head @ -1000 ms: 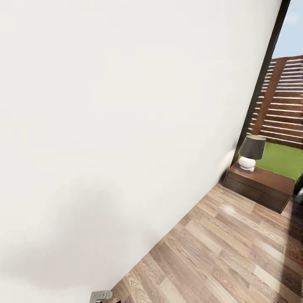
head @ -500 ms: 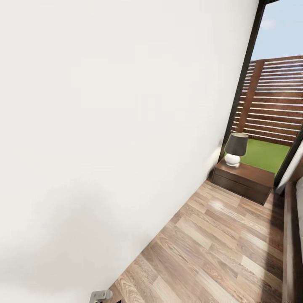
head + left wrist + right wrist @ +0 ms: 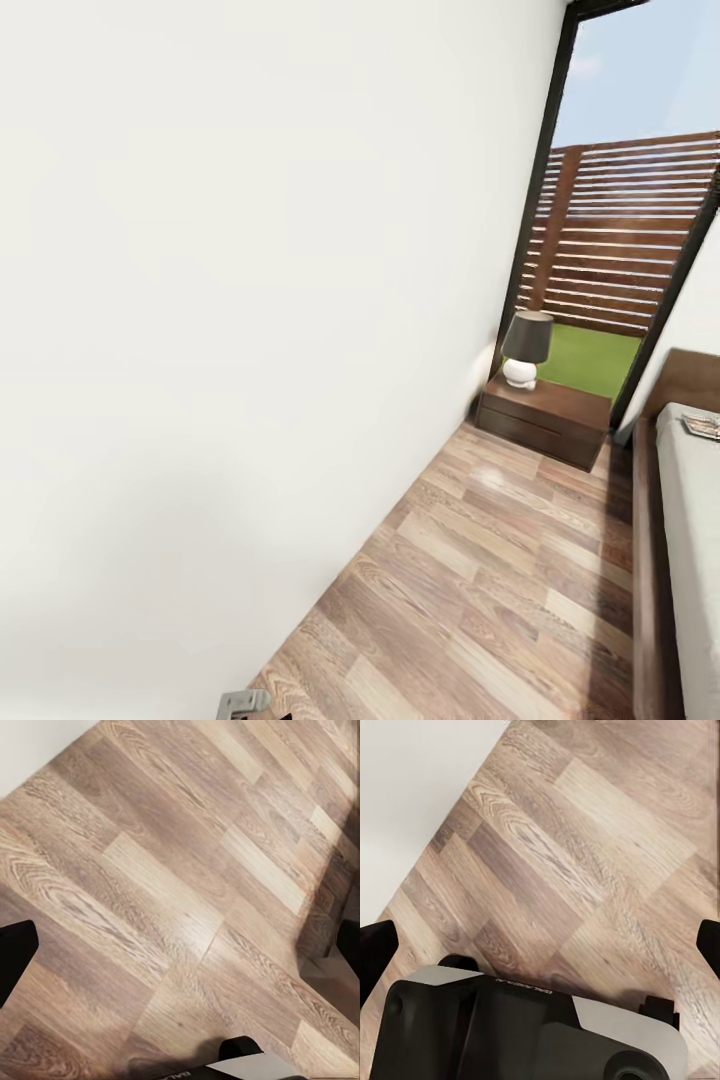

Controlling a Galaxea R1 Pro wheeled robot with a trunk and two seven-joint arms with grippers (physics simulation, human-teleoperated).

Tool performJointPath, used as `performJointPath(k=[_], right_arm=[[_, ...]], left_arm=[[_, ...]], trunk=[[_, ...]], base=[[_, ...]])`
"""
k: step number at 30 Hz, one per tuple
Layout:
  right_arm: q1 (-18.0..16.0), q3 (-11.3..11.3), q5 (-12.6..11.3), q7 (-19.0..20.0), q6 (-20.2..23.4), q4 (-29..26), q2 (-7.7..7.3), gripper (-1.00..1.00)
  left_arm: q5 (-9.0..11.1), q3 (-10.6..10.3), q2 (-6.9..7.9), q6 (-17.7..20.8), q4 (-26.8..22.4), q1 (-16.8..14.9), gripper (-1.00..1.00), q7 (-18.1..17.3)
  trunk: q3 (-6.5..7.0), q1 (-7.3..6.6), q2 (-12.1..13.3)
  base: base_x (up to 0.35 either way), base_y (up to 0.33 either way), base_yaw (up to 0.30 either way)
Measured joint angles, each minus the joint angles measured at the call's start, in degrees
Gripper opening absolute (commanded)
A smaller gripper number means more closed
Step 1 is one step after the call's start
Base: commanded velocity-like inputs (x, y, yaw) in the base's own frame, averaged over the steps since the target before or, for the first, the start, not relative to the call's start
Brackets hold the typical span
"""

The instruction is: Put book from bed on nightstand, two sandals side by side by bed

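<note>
In the head view, the bedroom's white wall (image 3: 230, 330) takes up the left side and brown plank floor (image 3: 500, 580) runs ahead. A dark wooden nightstand (image 3: 545, 420) stands by the window at the far end. Along the right edge lies the bed (image 3: 645, 560) with its pale mattress (image 3: 695, 520). The book (image 3: 703, 426) rests on the mattress near the headboard (image 3: 692, 372). The sandals are out of view. My left gripper (image 3: 180, 949) and right gripper (image 3: 540, 945) both hang open over bare floor, holding nothing.
A lamp (image 3: 526, 347) with a dark shade and white base stands on the nightstand. Behind it a black-framed window (image 3: 620, 230) shows grass and a slatted fence. A floor lane runs between wall and bed. My dark base (image 3: 532, 1027) shows below the right gripper.
The head camera has swung to the right, so the nightstand sits further left in the picture. The bed and the book have come into sight at the right edge.
</note>
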Motion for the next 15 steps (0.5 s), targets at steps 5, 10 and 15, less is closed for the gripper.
performJointPath(k=[5,10,15], right_arm=[[0.0,0.0,0.0,0.0,-0.01,0.0,0.0,1.0],[0.0,0.0,0.0,-0.01,0.0,0.0,0.0,1.0],[0.0,0.0,0.0,0.0,0.01,0.0,0.0,1.0]], left_arm=[[0.0,0.0,-0.01,0.0,0.0,0.0,1.0,0.0],[0.0,0.02,-0.02,0.0,0.0,0.03,1.0,0.0],[0.0,0.02,-0.02,0.0,-0.01,0.01,1.0,0.0]], trunk=[[0.0,0.0,0.0],[0.0,0.0,0.0],[0.0,0.0,0.0]], base=[[0.0,0.0,-0.194],[0.0,0.0,-0.194],[0.0,0.0,-0.194]])
